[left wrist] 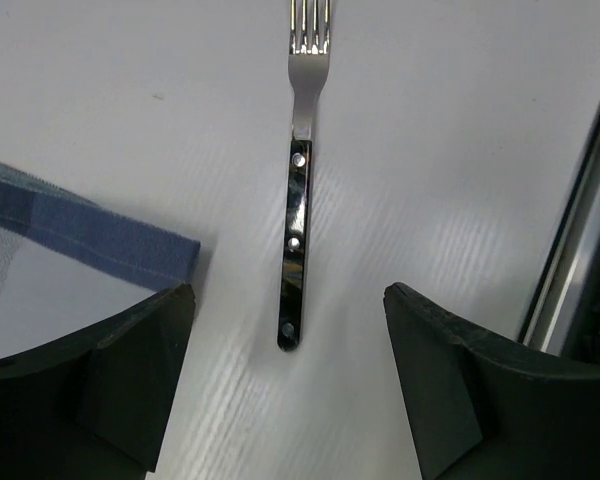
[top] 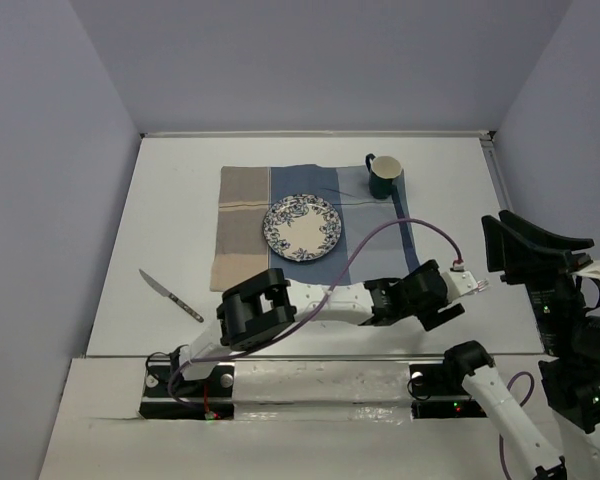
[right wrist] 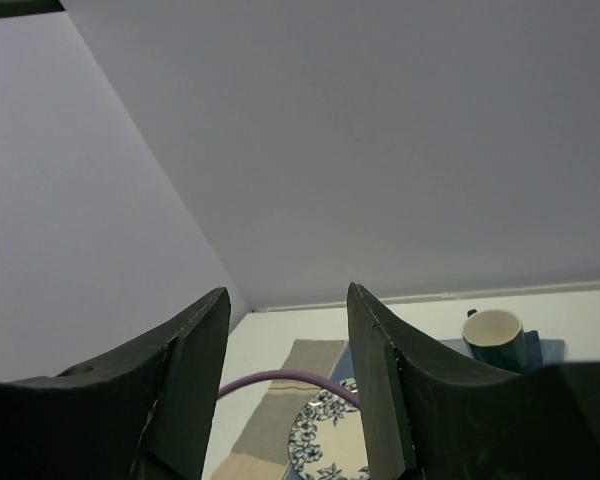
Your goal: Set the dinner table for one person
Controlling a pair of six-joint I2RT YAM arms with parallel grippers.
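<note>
The white dinner table point(top: 180, 220) holds a blue-and-tan placemat point(top: 242, 215) with a floral plate point(top: 301, 227) and a dark green mug point(top: 384, 176) on it. A black-handled knife point(top: 170, 296) lies on the table to the left. A black-handled fork point(left wrist: 297, 220) lies on the table right of the placemat, tines pointing right. My left gripper point(left wrist: 288, 292) is open, low over the table, its fingers either side of the fork's handle end without touching it; it reaches far right in the top view point(top: 445, 300). My right gripper point(right wrist: 287, 295) is open, empty and raised at the right point(top: 500, 245).
The placemat's blue corner point(left wrist: 130, 250) lies just left of my left fingers. A metal rail point(left wrist: 580, 250) at the table's edge runs close on the right. A purple cable point(top: 380, 235) arcs over the placemat's right part. Grey walls enclose the table.
</note>
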